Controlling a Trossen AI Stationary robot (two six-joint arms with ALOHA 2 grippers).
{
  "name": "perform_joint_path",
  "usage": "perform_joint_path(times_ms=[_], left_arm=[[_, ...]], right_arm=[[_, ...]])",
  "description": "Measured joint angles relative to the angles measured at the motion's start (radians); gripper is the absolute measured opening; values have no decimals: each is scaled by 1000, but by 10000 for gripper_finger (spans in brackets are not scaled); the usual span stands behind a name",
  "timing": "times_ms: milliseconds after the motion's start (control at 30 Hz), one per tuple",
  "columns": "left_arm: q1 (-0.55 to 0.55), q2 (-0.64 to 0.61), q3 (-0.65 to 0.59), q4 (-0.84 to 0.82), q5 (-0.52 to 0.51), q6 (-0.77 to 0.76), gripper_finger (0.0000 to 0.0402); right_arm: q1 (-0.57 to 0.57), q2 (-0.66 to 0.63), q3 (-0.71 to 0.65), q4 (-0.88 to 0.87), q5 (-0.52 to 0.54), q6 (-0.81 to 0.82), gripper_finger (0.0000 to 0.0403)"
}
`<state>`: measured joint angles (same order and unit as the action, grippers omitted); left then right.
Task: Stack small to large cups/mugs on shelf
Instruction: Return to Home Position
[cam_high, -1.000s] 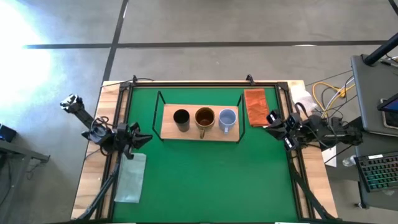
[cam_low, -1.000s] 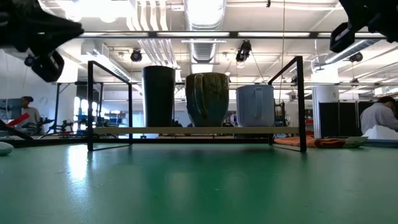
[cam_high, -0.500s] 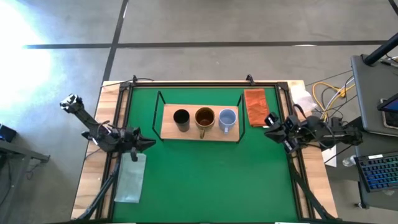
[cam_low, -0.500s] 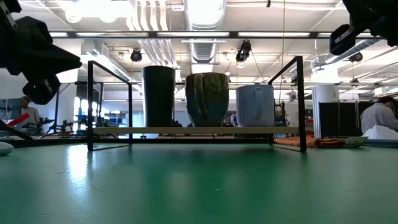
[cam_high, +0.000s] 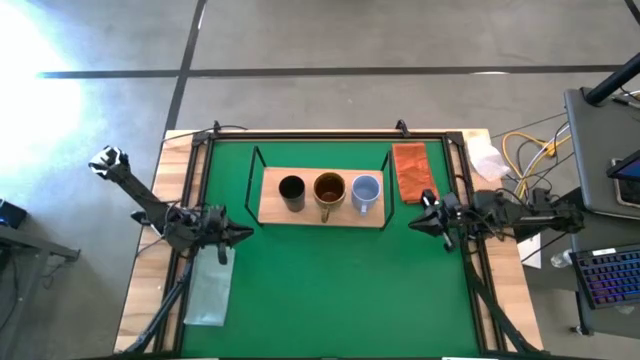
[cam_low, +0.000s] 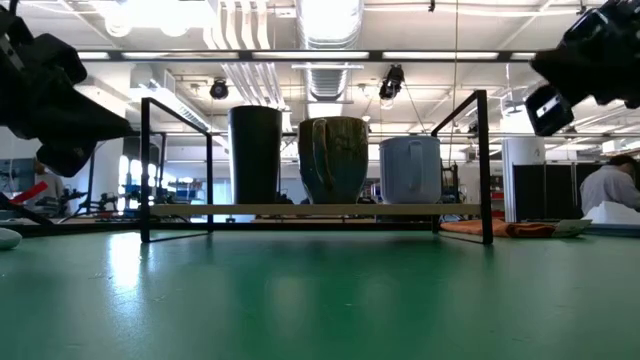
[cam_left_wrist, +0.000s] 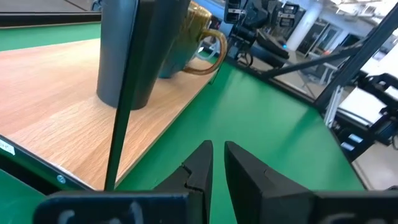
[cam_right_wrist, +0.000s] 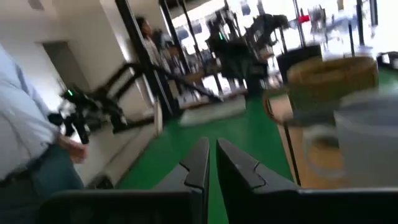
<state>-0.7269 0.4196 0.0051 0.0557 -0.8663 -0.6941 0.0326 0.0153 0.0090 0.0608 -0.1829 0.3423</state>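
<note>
The light-wood shelf (cam_high: 275, 207) with black wire ends stands on the green mat at the far middle. On it, from the table's left to right, stand the black cup (cam_high: 291, 191), the brown-gold mug (cam_high: 329, 188) and the pale blue-grey mug (cam_high: 366, 190), each on its base. My left gripper (cam_high: 238, 233) hovers off the shelf's near left corner, shut and empty; its wrist view shows the black cup (cam_left_wrist: 124, 50) close ahead. My right gripper (cam_high: 415, 220) hovers off the shelf's near right corner, shut and empty, facing the blue-grey mug (cam_right_wrist: 364, 137).
An orange-brown folded cloth (cam_high: 411, 170) lies right of the shelf. A pale translucent cloth (cam_high: 210, 290) lies near the left edge, below my left arm. People show in the room beyond the table (cam_right_wrist: 25, 137) (cam_low: 610, 185). The green mat's near half (cam_high: 330, 290) is bare but for the pale cloth.
My right gripper has gone toward the table's left and near edge, from beside the orange cloth out over the mat, and has come lower. My left gripper has gone lower. The cups and shelf have kept still.
</note>
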Motion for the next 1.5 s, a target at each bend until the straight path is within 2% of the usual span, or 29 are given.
perform_joint_path(times_ms=[533, 1500], left_arm=[[0, 71, 0, 2, 1, -2, 27], [0, 69, 0, 4, 1, -1, 27]], right_arm=[[0, 14, 0, -23, 0, -2, 22], [0, 14, 0, -24, 0, -2, 22]])
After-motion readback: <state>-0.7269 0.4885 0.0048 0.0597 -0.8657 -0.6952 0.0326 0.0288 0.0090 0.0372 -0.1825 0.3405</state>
